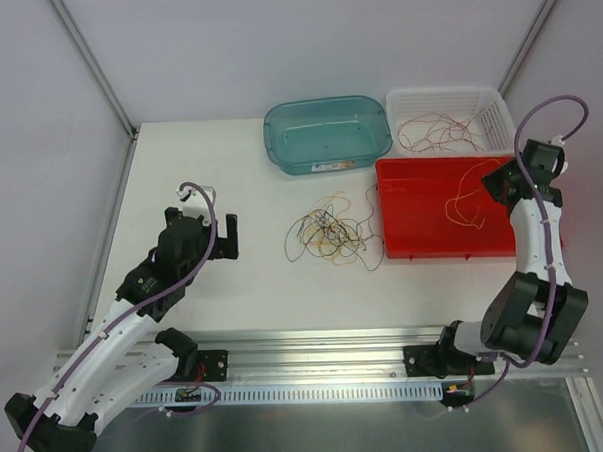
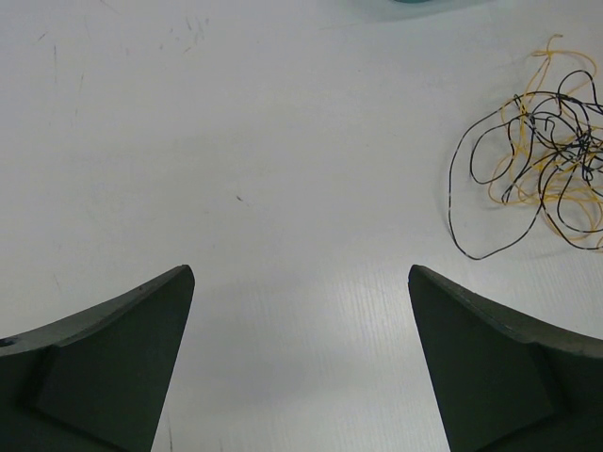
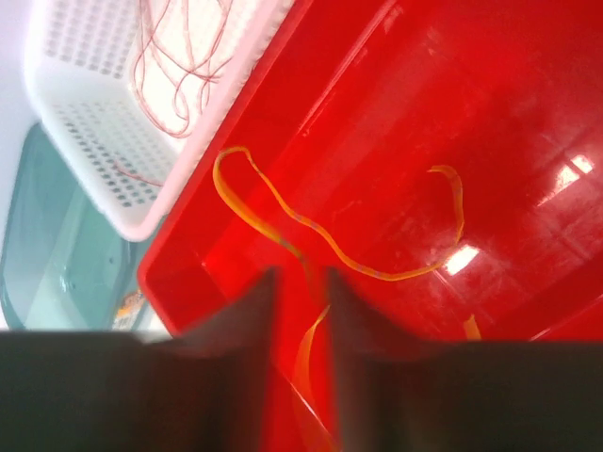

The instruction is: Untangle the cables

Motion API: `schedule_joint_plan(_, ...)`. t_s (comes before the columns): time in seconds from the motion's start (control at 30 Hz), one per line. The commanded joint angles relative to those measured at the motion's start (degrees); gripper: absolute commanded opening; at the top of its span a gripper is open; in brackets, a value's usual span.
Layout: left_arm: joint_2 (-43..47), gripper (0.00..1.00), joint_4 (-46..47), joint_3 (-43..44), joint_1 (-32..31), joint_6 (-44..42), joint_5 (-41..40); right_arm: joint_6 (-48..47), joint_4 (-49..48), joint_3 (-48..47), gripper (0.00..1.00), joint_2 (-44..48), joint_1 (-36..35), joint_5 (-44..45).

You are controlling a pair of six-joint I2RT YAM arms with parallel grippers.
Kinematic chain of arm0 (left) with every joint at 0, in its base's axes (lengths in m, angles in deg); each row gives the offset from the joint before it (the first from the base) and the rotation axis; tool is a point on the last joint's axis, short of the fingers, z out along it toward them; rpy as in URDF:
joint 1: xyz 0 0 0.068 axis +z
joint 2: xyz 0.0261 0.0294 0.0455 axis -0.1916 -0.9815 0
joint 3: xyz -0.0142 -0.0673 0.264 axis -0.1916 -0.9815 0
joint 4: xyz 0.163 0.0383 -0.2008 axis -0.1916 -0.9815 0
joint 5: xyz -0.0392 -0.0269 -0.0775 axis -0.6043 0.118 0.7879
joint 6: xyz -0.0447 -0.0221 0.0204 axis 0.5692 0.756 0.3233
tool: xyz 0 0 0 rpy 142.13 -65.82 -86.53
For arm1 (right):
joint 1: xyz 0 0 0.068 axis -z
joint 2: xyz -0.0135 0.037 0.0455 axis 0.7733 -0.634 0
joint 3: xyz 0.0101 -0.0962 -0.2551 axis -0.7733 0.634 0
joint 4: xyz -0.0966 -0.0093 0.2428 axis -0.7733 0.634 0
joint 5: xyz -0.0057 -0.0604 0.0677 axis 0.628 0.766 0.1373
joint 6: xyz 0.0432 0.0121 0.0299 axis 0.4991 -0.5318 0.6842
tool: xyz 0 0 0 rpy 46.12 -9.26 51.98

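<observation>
A tangle of hair-thin yellow-orange and dark cables (image 1: 327,235) (image 2: 556,160) lies on the white table in the middle. My left gripper (image 1: 227,236) (image 2: 301,273) hovers to its left, jaws wide open with only bare table between them. One yellow-orange cable (image 1: 466,204) (image 3: 330,250) lies curled in the red bin (image 1: 423,251) (image 3: 528,113). My right gripper (image 1: 500,182) (image 3: 301,278) hangs over that bin, its jaws a narrow gap apart, and the orange cable lies below them. A red-brown cable (image 1: 438,132) (image 3: 179,66) lies in the white basket (image 1: 441,92) (image 3: 85,141).
A teal bin (image 1: 326,103) (image 3: 38,254) stands at the back, left of the white basket, with no cable in it. The red bin sits in front of the basket on the right. A metal rail runs along the near edge.
</observation>
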Motion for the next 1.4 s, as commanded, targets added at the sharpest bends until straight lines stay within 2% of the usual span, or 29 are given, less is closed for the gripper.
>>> schedule_joint_plan(0.0, 0.93, 0.99, 2.58, -0.67, -0.31, -1.99, -0.1, 3.47, -4.2, -1.2, 0.38, -3.07, 2.22, 0.06)
schedule_joint_plan(0.2, 0.32, 0.99, 2.67, -0.94, -0.22, -1.38, 2.36, -2.31, -1.21, -1.56, 0.82, -2.03, 3.46, -3.0)
schedule_joint_plan(0.27, -0.29, 0.99, 2.67, -0.76, -0.31, -1.29, 3.15, -6.18, -2.17, -0.33, 0.9, -0.18, 3.02, -5.72)
schedule_joint_plan(0.3, -0.47, 0.99, 2.59, -0.67, -0.22, -1.2, 3.94, -7.76, -3.22, 0.2, 0.99, 2.18, 2.49, -7.83)
schedule_joint_plan(0.37, -1.26, 0.99, 2.59, -0.5, -0.31, -1.11, 4.73, -13.28, -3.14, 1.34, 1.0, 4.91, 0.05, -9.51)
schedule_joint_plan(0.4, -1.61, 0.99, 2.58, -0.41, -0.31, -1.11, 5.43, -14.79, -2.18, 1.6, 0.97, 7.1, -1.02, -10.13)
schedule_joint_plan(0.53, -3.1, 0.99, 2.58, -0.23, -0.31, -0.76, 7.1, -18.4, 2.74, 1.43, 0.97, 10.19, -8.65, -10.05)
schedule_joint_plan(0.67, -4.07, 0.99, 2.58, -0.41, -0.22, -0.24, 7.99, -20.87, 4.24, 2.74, 0.97, 10.91, -23.91, -6.79)
schedule_joint_plan(0.73, -4.69, 0.99, 2.5, -0.41, -0.22, -0.23, 8.16, -20.52, 2.67, 4.5, 0.97, 9.86, -29.3, -6.88)
schedule_joint_plan(0.77, -4.95, 0.99, 2.5, -0.32, -0.31, -0.32, 8.34, -20.69, 2.31, 4.94, 0.98, 7.85, -34.63, -6.53)
schedule_joint_plan(0.87, -5.65, 0.99, 2.41, -0.41, -0.31, -0.32, 8.25, -20.43, 1.44, 5.3, 0.99, 1.18, -44.23, -4.6)
schedule_joint_plan(0.93, -6.09, 0.99, 2.41, -0.41, -0.22, -0.23, 8.25, -18.77, -0.84, 5.65, 0.95, -2.09, -47.59, -4.42)
schedule_joint_plan(1.07, -6.88, 0.99, 2.23, -0.32, -0.22, -0.32, 8.43, -15.69, -4.19, 5.48, 0.9, -11.4, -55.14, 2.42)
schedule_joint_plan(1.23, -7.67, 0.99, 2.23, -0.41, -0.22, -0.23, 8.51, -10.33, -8.14, 3.28, 0.84, -20.99, -62.36, -0.37)
schedule_joint_plan(1.37, -8.03, 0.99, 2.23, -0.41, -0.31, -0.06, 8.43, -7.08, -8.94, -1.45, 0.81, -22.76, -71.14, -4.14)
